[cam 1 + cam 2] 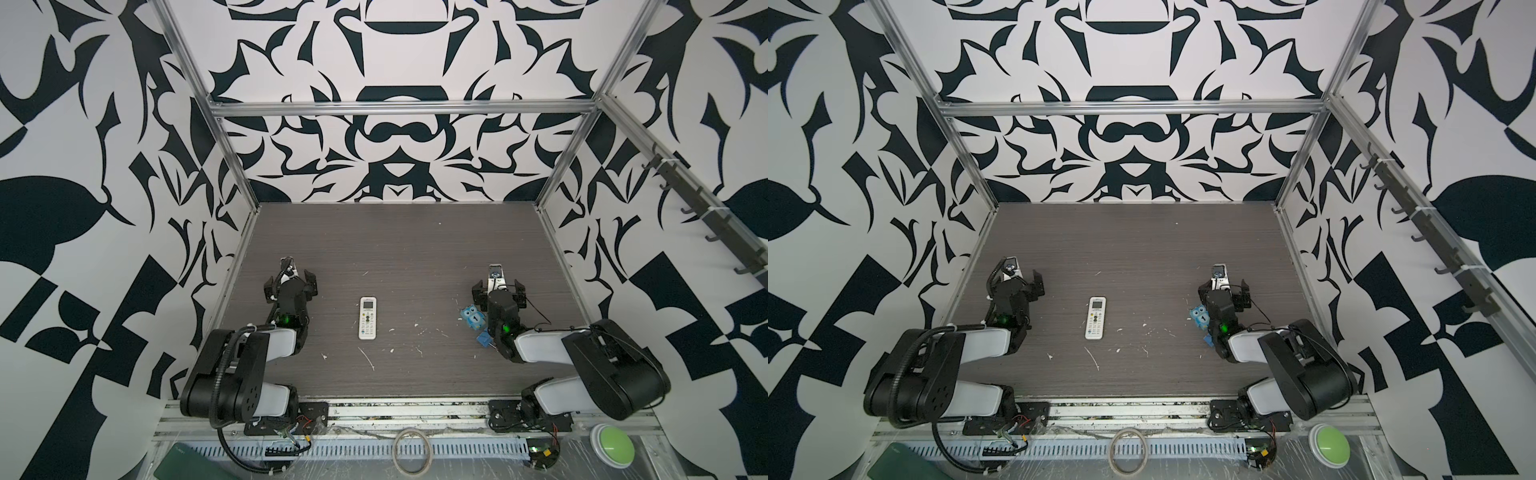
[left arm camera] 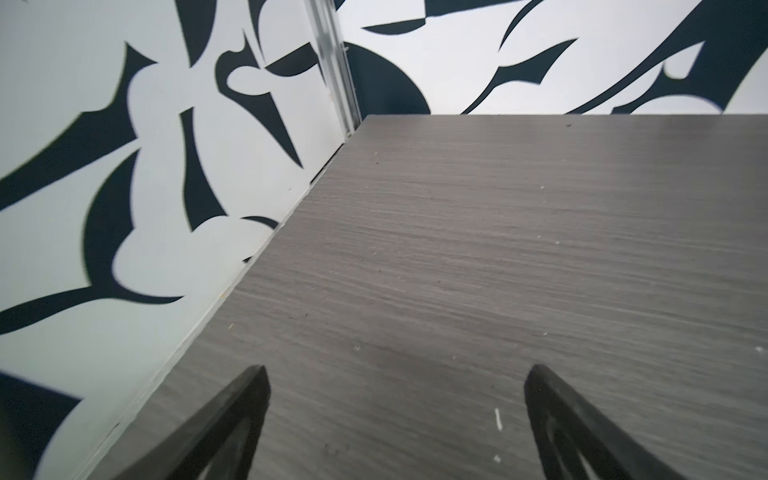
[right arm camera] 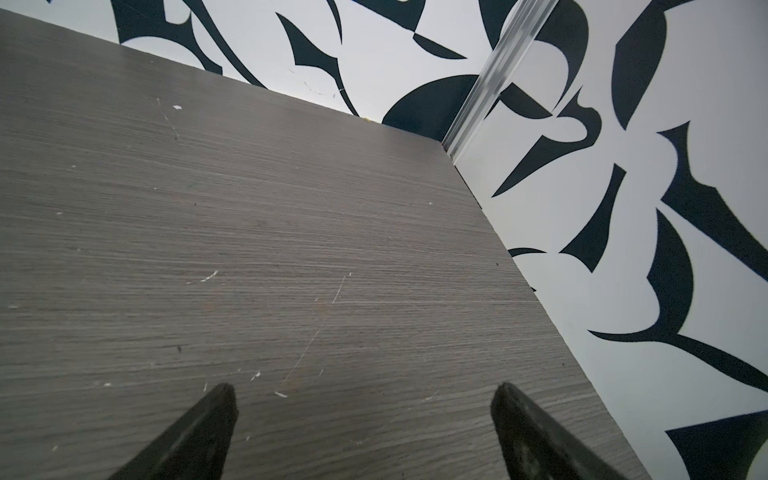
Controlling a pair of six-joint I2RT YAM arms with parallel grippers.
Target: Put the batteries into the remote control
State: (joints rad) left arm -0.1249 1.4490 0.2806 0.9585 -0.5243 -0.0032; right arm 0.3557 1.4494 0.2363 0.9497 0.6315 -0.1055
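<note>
Grey wood-grain tabletop (image 1: 415, 249) walled by black-and-white patterned panels (image 1: 395, 158), flecked with white scraps (image 1: 368, 358). At centre in both top views, slim white rectangular remote control (image 1: 368, 318) (image 1: 1095, 318), lying flat, buttons and small grey screen up, screen end toward the far wall, touched by nothing. Left of it and well apart, left gripper (image 1: 289, 282): black fingers (image 2: 232, 415) spread wide, holding nothing, only bare table between them. At right, right gripper (image 1: 498, 287): fingers (image 3: 203, 428) equally wide apart, empty, with a small blue owl figure (image 1: 473, 316) just to its lower left in the frame.
</note>
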